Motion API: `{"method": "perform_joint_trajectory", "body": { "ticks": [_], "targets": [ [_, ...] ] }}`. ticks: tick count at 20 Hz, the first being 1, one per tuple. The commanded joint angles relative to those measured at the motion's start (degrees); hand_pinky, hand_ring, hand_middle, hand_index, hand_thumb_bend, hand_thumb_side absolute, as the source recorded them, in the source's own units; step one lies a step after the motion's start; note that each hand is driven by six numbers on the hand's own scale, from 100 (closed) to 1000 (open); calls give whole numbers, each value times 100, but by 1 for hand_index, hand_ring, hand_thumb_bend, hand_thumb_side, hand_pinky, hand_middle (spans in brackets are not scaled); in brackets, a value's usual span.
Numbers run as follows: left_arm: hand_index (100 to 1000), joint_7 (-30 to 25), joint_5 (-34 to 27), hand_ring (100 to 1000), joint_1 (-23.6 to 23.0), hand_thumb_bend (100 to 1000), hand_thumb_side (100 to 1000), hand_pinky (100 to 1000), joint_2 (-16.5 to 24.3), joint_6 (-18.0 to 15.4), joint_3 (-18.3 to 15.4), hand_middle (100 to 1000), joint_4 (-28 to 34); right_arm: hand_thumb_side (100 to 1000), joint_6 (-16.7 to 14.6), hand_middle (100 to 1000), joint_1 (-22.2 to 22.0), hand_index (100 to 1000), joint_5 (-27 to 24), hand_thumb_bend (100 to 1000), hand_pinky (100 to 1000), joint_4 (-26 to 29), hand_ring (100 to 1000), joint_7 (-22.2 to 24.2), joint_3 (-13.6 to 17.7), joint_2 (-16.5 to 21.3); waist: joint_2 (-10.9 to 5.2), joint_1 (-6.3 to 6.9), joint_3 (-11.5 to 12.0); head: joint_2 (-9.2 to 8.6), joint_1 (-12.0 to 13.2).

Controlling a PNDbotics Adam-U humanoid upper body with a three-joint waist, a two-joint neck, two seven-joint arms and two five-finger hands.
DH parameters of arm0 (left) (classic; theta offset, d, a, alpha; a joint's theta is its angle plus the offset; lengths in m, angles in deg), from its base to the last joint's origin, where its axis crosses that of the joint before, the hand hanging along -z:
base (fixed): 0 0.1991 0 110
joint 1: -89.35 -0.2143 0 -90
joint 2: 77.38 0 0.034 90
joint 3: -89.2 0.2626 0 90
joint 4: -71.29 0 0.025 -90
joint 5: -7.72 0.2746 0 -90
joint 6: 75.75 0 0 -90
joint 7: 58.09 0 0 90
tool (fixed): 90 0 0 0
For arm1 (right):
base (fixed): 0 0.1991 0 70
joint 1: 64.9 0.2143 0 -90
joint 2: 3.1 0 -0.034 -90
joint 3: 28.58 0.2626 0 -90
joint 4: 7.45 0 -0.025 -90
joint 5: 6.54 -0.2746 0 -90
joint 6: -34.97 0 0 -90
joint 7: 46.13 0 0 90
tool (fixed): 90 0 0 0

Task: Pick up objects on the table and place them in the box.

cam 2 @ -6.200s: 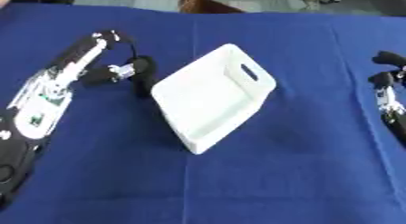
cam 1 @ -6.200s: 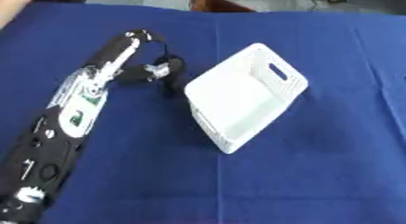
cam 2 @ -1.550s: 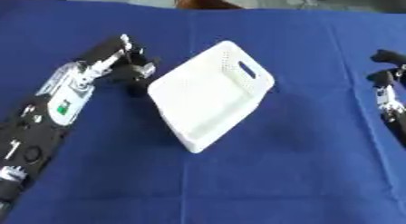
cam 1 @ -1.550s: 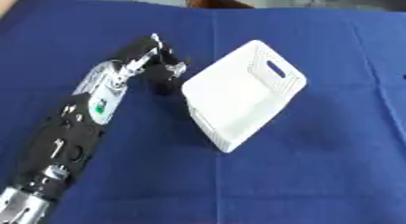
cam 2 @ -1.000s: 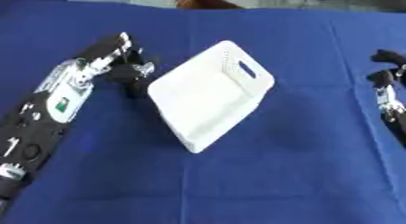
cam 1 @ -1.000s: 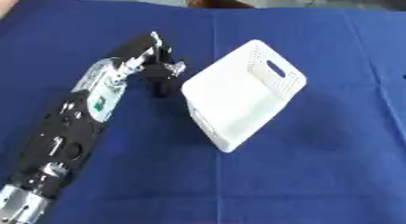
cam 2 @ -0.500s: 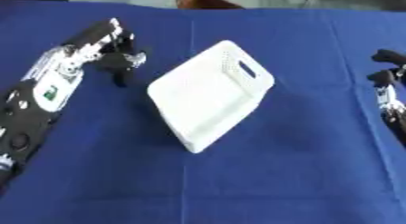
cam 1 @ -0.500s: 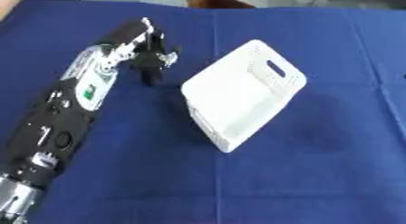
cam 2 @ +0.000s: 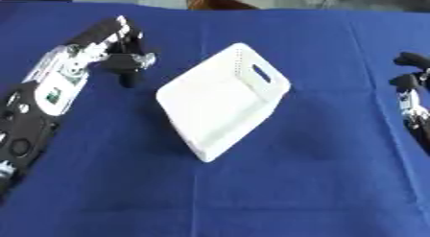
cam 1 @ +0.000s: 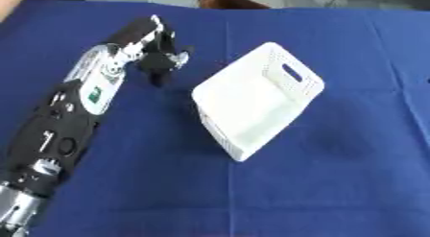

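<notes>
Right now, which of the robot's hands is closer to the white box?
The left hand: it hovers just beyond the white box's left corner. The right hand sits apart at the table's far right edge.

A white perforated box (cam 1: 256, 100) with a handle slot lies askew at centre, a small dark object (cam 1: 160, 63) at ten o'clock.

A white perforated plastic box (cam 1: 256, 100) lies on a deep blue tablecloth (cam 1: 336, 183); the black-and-silver left hand (cam 1: 155, 53) shows a green-marked white forearm panel (cam 1: 97, 89); the right hand (cam 2: 412, 82) black.
</notes>
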Motion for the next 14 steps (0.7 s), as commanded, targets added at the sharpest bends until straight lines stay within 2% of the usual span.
{"method": "perform_joint_trajectory", "body": {
  "ticks": [1,14],
  "targets": [
    [405,10,-87,119,189,238,620,100,124,13,-15,285,139,868,-9,772,55,891,-2,100,741,45,635,-22,53,151,-120,5,-3,-4,-6],
    [403,-140,-707,116,490,243,609,100,280,153,72,282,604,868,-6,771,27,891,2,100,741,33,635,-21,57,176,-173,33,26,-4,-31]
  ]
}}
